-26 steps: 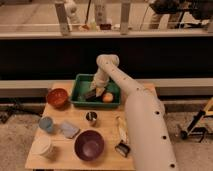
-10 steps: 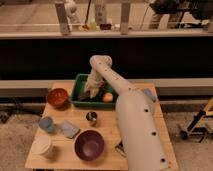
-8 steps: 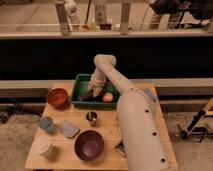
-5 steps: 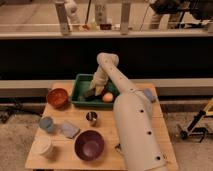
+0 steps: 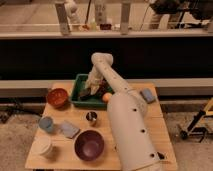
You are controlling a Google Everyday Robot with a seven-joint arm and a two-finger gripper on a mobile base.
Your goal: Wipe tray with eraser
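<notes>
The green tray [image 5: 77, 98] sits at the back of the wooden table, left of centre. My arm reaches over the table from the lower right, bends high above the tray and points down into it. The gripper [image 5: 90, 89] is low inside the tray, near its middle. A small dark block, the eraser [image 5: 88, 94], moves along with the gripper, right at its tip. An orange fruit [image 5: 106, 97] rests in the tray's right end, just right of the gripper.
A red bowl [image 5: 57, 97] stands left of the tray. Nearer the front are a metal cup [image 5: 91, 117], a purple bowl [image 5: 89, 145], a light blue cup, a grey-blue pad [image 5: 68, 130], and a white cup [image 5: 45, 148]. Another grey-blue pad [image 5: 148, 95] lies at the right.
The gripper has swept back and forth inside the tray: left, then right toward the orange, and now left again toward the tray's middle. The orange stays put.
</notes>
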